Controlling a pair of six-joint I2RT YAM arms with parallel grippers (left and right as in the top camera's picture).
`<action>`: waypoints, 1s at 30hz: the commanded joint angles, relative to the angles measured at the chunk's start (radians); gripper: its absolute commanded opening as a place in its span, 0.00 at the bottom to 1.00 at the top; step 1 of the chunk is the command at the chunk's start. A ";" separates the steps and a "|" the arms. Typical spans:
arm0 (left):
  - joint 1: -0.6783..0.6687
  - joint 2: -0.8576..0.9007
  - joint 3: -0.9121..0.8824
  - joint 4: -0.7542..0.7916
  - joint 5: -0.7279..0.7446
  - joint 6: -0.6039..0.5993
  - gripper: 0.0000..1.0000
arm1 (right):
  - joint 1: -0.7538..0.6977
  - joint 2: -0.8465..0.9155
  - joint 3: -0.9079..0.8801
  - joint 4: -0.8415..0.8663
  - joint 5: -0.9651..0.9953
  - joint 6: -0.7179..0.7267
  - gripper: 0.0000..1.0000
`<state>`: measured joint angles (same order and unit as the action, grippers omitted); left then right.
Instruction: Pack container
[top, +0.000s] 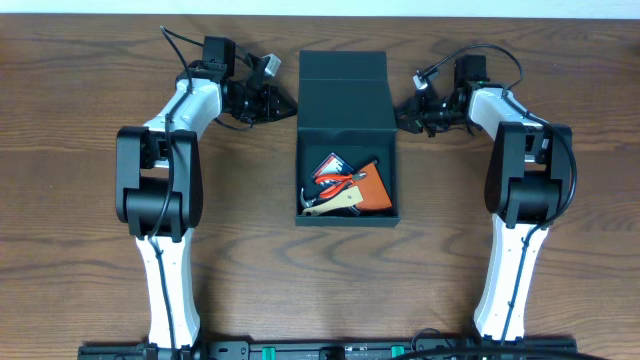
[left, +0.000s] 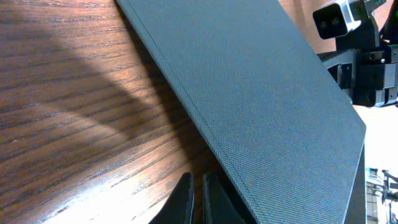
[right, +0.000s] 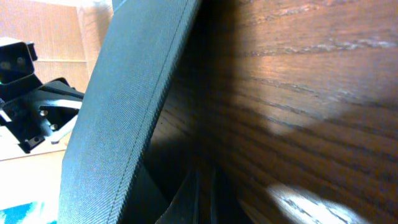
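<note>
The dark teal container (top: 346, 215) stands open at the table's middle, its flap lid (top: 344, 90) raised at the back. Inside lie small tools: red-handled pliers (top: 335, 183), an orange piece (top: 372, 187) and a tan-handled tool (top: 330, 205). My left gripper (top: 290, 108) is shut and empty, its tips at the lid's left edge; the left wrist view shows the closed fingers (left: 198, 199) beside the lid's surface (left: 261, 106). My right gripper (top: 400, 112) is shut and empty at the lid's right edge; the right wrist view shows its fingers (right: 204, 199) beside the lid (right: 124, 112).
The wooden table (top: 90, 260) spreads on both sides of the box. Both arms reach in from the front, elbows at left (top: 155, 170) and right (top: 530, 165). A black rail (top: 320, 350) runs along the front edge.
</note>
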<state>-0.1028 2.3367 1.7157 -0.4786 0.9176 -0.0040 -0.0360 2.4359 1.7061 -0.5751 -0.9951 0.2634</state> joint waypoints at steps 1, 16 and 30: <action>-0.002 0.026 0.013 0.013 0.014 -0.014 0.06 | 0.010 0.024 -0.007 0.009 0.015 0.014 0.01; -0.002 0.026 0.013 0.040 0.037 -0.043 0.05 | -0.009 0.023 0.095 0.043 0.006 0.107 0.01; -0.002 0.025 0.014 0.039 0.040 -0.043 0.05 | -0.008 0.023 0.171 0.041 -0.030 0.125 0.01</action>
<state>-0.1028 2.3425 1.7157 -0.4404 0.9401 -0.0490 -0.0444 2.4462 1.8469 -0.5346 -0.9741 0.3801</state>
